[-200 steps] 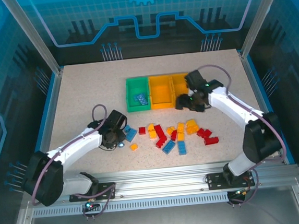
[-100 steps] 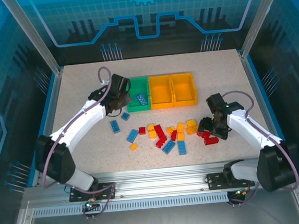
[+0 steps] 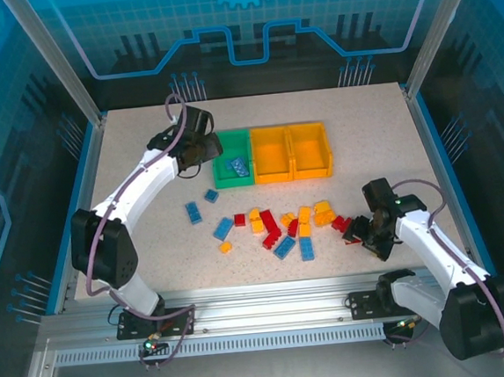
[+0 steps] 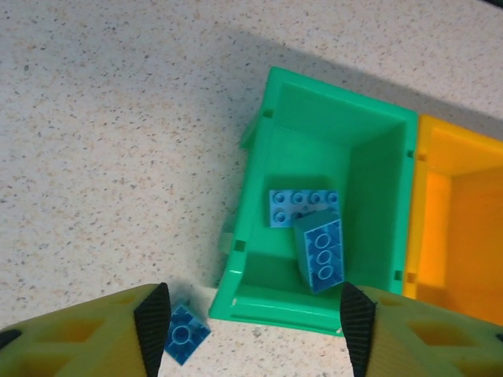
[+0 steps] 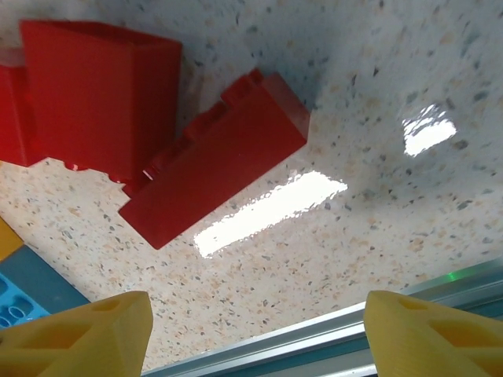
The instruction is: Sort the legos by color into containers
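The containers stand in a row at the table's back: a green tray (image 3: 220, 146) and two orange trays (image 3: 273, 173) (image 3: 312, 170). My left gripper (image 3: 206, 148) (image 4: 255, 326) hangs open over the green tray's near left corner. In the green tray (image 4: 314, 133) lie a light blue lego (image 4: 292, 206) and a darker blue lego (image 4: 321, 251), which is tilted. A small blue lego (image 4: 182, 336) lies on the table by my left finger. Mixed legos (image 3: 282, 225) lie at mid-table. My right gripper (image 3: 363, 231) (image 5: 259, 338) is open, low beside two red legos (image 5: 102, 86) (image 5: 216, 173).
Loose blue legos (image 3: 193, 212) (image 3: 211, 195) (image 3: 224, 228) lie left of the pile. The metal rail (image 5: 330, 345) at the table's near edge runs just under my right gripper. A blue lego (image 5: 23, 290) sits by its left finger. An orange tray (image 4: 456, 228) adjoins the green one.
My left arm swung from the pile up to the green tray and its gripper opened. My right arm came from the orange trays down to the red legos at the near right.
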{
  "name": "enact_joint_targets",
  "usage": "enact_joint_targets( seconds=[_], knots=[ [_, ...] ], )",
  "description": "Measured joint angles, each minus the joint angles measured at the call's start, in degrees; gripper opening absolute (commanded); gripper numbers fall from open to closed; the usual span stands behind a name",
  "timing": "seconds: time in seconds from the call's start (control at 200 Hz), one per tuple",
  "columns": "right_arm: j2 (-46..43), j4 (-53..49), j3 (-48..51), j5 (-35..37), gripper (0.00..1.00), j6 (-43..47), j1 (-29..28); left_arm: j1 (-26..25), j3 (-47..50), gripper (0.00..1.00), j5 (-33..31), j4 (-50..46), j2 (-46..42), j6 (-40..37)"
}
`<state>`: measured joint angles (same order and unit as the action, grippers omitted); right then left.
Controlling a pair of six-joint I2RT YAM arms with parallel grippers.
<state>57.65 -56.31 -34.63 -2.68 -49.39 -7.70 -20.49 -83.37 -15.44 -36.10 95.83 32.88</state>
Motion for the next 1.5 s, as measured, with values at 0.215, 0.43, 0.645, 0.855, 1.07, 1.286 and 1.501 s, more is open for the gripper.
enact_joint_targets(
  seconds=[0.215, 0.43, 0.645, 0.855, 1.07, 1.286, 1.501],
  knots=[
    [0.15, 2.75, 0.2, -1.7, 0.73, -1.03, -0.02, 0.7, 11.56, 0.79, 0.5, -0.31, -4.94, 2.51],
    [0.2, 4.76, 0.26, -2.4, 0.73, -1.27, -0.07, 4.28, 25.35, 0.81, 1.81, -2.21, -11.43, 6.64],
    [0.61, 5.42, 0.31, -2.51, 0.73, -1.27, -0.13, 4.79, 28.81, 0.78, 4.35, -0.79, -12.11, 7.67],
    [0.26, 5.4, 0.92, -2.51, 0.73, -1.66, -0.13, 5.7, 28.79, 0.73, 7.98, 2.91, -5.35, 7.48],
    [-0.11, 5.38, 1.01, -2.27, 0.74, -2.1, -0.15, 5.7, 26.86, 0.61, 9.99, 3.72, 1.62, 6.01],
    [-0.11, 5.38, 1.01, -2.23, 0.74, -2.1, -0.15, 5.7, 26.6, 0.41, 10.23, 4.52, 1.9, 5.35],
    [-0.13, 5.4, 1.09, -2.05, 0.72, -2.1, -0.15, 5.62, 24.17, 0.39, 10.1, 3.17, 0.79, 5.11]
  ],
)
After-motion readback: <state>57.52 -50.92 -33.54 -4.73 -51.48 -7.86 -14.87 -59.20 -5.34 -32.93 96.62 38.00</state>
